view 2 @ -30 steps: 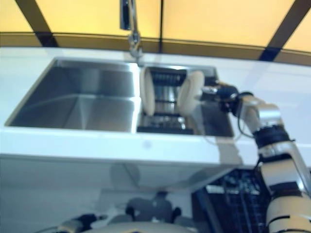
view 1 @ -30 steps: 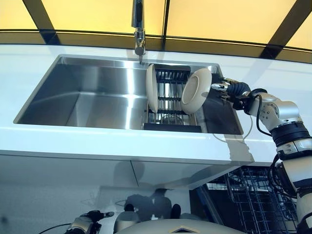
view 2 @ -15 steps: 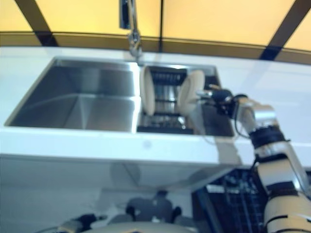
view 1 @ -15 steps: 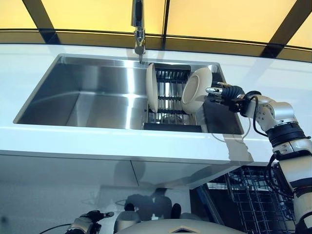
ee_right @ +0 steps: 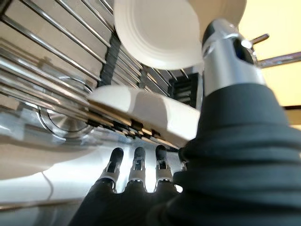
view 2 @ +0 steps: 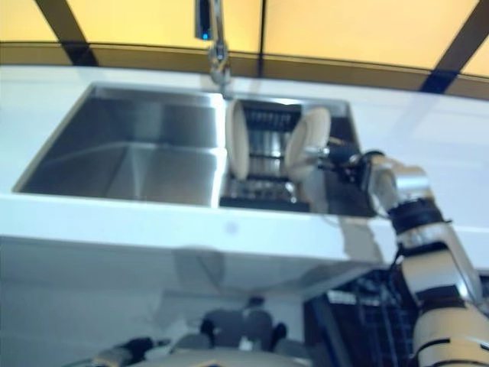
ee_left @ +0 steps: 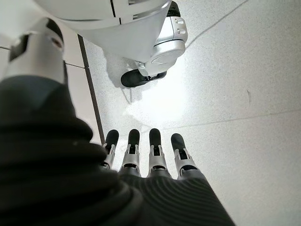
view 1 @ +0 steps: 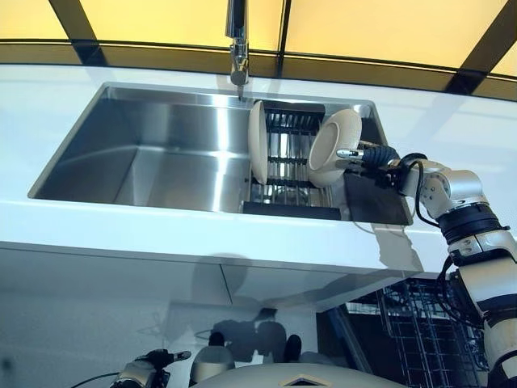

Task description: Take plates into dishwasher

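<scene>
Two white plates stand on edge in a dish rack (view 1: 289, 166) in the right part of the steel sink (view 1: 153, 153). The left plate (view 1: 258, 152) is upright; the right plate (view 1: 334, 147) leans to the right. My right hand (view 1: 376, 156) reaches in from the right to the right plate's rim. In the right wrist view that rim (ee_right: 141, 106) lies between my straight fingers (ee_right: 136, 165) and my thumb (ee_right: 228, 61), and the other plate (ee_right: 160, 33) shows behind. My left hand (view 1: 149, 368) hangs low with its fingers (ee_left: 155, 150) straight and empty.
A tap (view 1: 237, 40) stands behind the sink's middle. The white counter (view 1: 202, 230) runs along the front. The open dishwasher's wire rack (view 1: 404, 331) shows below at the lower right.
My right hand has moved left along the sink's right side until its fingers reach the right plate's rim. The camera has shifted a little.
</scene>
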Robot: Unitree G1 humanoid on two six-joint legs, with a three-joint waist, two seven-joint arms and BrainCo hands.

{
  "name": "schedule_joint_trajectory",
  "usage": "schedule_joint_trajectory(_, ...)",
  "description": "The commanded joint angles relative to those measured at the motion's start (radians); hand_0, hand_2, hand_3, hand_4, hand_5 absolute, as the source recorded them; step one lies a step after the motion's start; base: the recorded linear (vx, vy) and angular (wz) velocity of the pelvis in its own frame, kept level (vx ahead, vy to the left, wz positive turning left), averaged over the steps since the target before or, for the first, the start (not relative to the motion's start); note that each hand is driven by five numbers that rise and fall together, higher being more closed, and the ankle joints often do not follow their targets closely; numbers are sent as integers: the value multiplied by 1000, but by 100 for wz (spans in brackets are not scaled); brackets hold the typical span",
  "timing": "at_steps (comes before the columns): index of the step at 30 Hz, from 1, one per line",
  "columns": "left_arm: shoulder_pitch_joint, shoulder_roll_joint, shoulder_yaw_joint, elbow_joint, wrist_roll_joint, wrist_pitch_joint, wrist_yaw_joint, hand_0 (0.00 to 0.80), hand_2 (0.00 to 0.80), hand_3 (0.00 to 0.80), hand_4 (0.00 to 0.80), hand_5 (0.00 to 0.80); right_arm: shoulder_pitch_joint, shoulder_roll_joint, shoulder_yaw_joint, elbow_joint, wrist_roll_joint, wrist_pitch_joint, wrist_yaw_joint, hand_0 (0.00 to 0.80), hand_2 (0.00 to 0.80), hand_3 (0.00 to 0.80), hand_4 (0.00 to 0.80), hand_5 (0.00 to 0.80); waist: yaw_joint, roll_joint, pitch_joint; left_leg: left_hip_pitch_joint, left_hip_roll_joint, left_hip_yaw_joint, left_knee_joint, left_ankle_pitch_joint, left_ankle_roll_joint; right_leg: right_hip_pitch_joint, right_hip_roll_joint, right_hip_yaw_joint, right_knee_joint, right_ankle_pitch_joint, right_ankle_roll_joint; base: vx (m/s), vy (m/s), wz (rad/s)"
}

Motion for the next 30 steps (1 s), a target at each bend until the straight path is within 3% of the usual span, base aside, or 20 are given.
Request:
schedule_joint_trajectory(1, -45, 6, -46, 59, -28, -10, 18, 0, 0, 0, 0, 0, -90, -13, 42, 70, -43, -4, 19, 0, 0, 0, 0, 0, 40, -28, -2, 0, -36, 25, 20, -61, 32, 26, -60, -30, 48, -58, 77, 13, 17, 11)
schedule_joint_trajectory(11, -29, -6, -53, 74, -67, -4, 31, 0, 0, 0, 0, 0, -187, -6, 43, 266, -89, -13, 7, 0, 0, 0, 0, 0, 85, -21, 3, -18, -29, -1, 16, -49, 24, 34, -60, -65, 36, -60, 73, 4, 20, 8)
schedule_joint_trajectory(12, -24, -7, -53, 74, -69, -7, 31, 0, 0, 0, 0, 0, -195, -11, 45, 279, -92, -26, -3, 402, 402, 402, 402, 402, 90, -20, 4, -20, -27, -3, 16, -47, 21, 36, -60, -70, 35, -60, 72, -7, 28, 16)
schedule_joint_trajectory(13, -20, -8, -51, 75, -68, -8, 31, 0, 0, 0, 0, 0, -198, -16, 42, 285, -100, -35, -11, 511, 511, 511, 511, 511, 92, -19, 2, -21, -26, -4, 16, -46, 20, 37, -61, -73, 34, -61, 72, -9, 28, 21)
schedule_joint_trajectory(14, -16, -9, -54, 77, -67, -10, 30, 0, 0, 0, 0, 0, -202, -25, 37, 299, -144, -67, -15, 800, 800, 800, 800, 800, 95, -18, 2, -22, -25, -7, 15, -45, 19, 39, -61, -77, 33, -62, 72, -7, 21, 14)
schedule_joint_trajectory(23, -9, -11, -78, 57, -57, -7, 31, 0, 0, 0, 0, 0, -241, -65, 26, 321, -155, -94, -131, 800, 800, 800, 800, 800, 99, -9, -5, -18, -29, -15, 12, -47, 17, 45, -64, -87, 27, -61, 73, -15, 11, 5)
schedule_joint_trajectory(30, -14, -9, -85, 57, -59, -3, 27, 0, 0, 0, 0, 0, -253, -86, 38, 298, -175, -117, -137, 800, 800, 800, 800, 800, 85, -7, -13, -8, -30, -4, 10, -50, 16, 49, -60, -80, 21, -59, 72, -16, 6, 0)
